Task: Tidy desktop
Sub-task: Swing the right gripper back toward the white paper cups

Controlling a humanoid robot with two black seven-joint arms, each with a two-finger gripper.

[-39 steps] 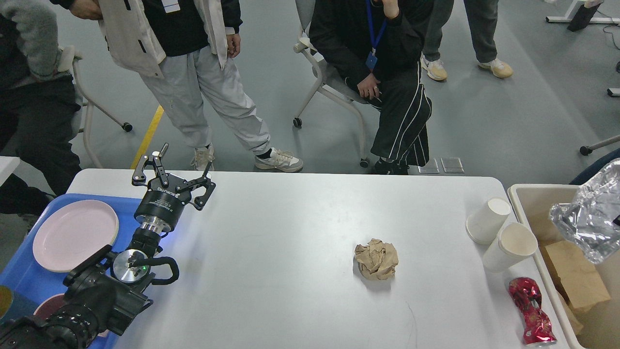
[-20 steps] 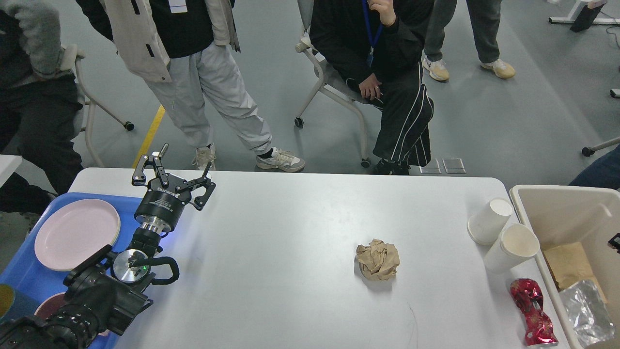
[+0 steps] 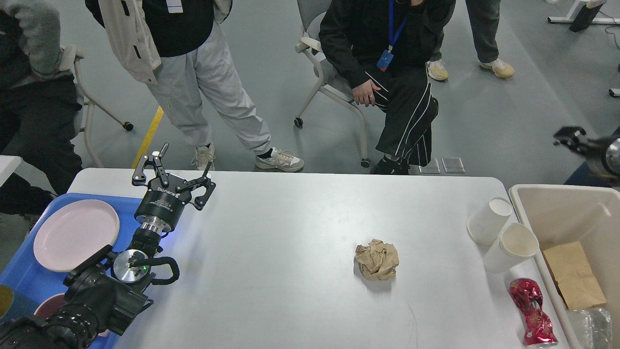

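The white desktop point(image 3: 290, 291) holds a crumpled brown paper ball point(image 3: 377, 260) right of the middle. Two white paper cups point(image 3: 489, 220) point(image 3: 511, 246) stand on end near the right edge, and a crumpled red wrapper point(image 3: 533, 310) lies in front of them. My left gripper point(image 3: 185, 159) is open and empty above the table's back left corner, beside the blue tray point(image 3: 29, 281). My right gripper point(image 3: 570, 138) is a small dark blurred shape at the right edge, above the beige bin point(image 3: 557, 208); its fingers cannot be told apart.
The blue tray holds a pink plate point(image 3: 76, 235) and darker dishes at the left edge. The bin holds brown paper point(image 3: 574, 274) and silver foil point(image 3: 591, 325). People and wheeled chairs point(image 3: 319, 82) stand behind the table's far edge.
The silver foil that hung above the bin has dropped into it. My right gripper has come into view higher up at the right edge. The left arm has not moved.
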